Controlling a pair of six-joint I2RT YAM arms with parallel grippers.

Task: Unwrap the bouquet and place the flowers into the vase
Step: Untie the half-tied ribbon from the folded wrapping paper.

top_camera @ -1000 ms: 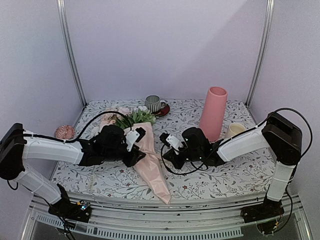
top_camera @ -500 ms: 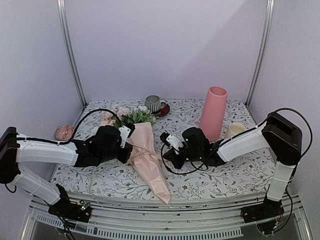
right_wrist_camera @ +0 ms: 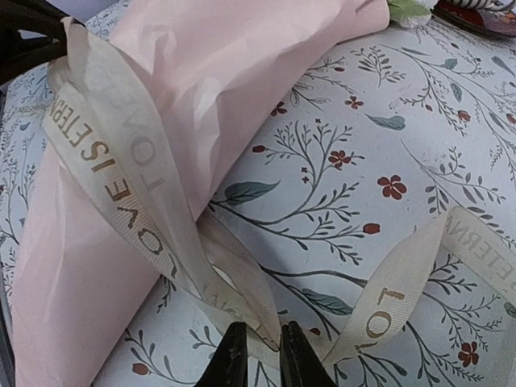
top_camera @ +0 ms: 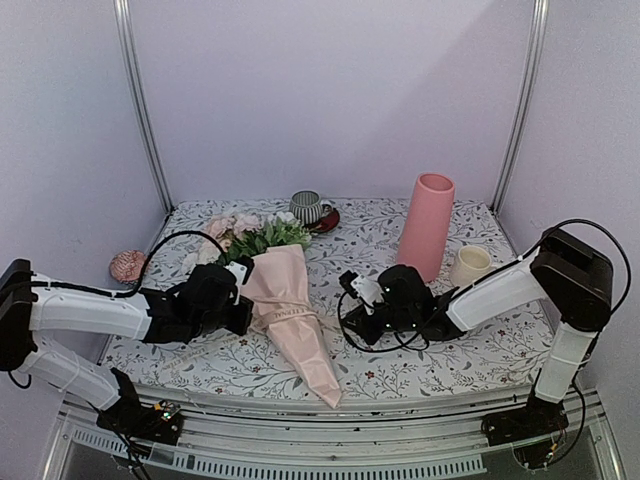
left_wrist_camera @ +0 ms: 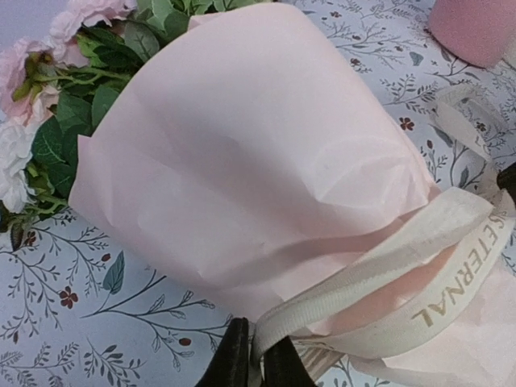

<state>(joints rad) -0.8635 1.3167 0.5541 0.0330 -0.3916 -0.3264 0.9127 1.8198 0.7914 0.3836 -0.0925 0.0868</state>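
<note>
The bouquet (top_camera: 290, 310) lies on the table, its pink paper cone (left_wrist_camera: 242, 145) pointing toward the near edge. The flowers (top_camera: 243, 232) and green leaves (left_wrist_camera: 72, 121) stick out of its far end. A cream ribbon (left_wrist_camera: 451, 274) printed in gold runs loosely across the cone and onto the table (right_wrist_camera: 387, 298). My left gripper (top_camera: 240, 300) sits at the cone's left side, shut on one ribbon strand (left_wrist_camera: 255, 359). My right gripper (top_camera: 352, 300) is right of the cone, jaws nearly closed on a fold of ribbon (right_wrist_camera: 258, 355). The pink vase (top_camera: 425, 225) stands upright behind the right arm.
A short cream cup (top_camera: 468, 265) stands right of the vase. A striped mug (top_camera: 305, 207) on a red saucer sits at the back centre. A pink ball-like object (top_camera: 128, 264) lies beyond the cloth's left edge. The floral tablecloth (top_camera: 480, 345) covers the table.
My left gripper has pulled back to the left off the cone and closed on the ribbon. The right gripper has drawn right with ribbon, its jaws easing slightly apart. The cone's top shifted left.
</note>
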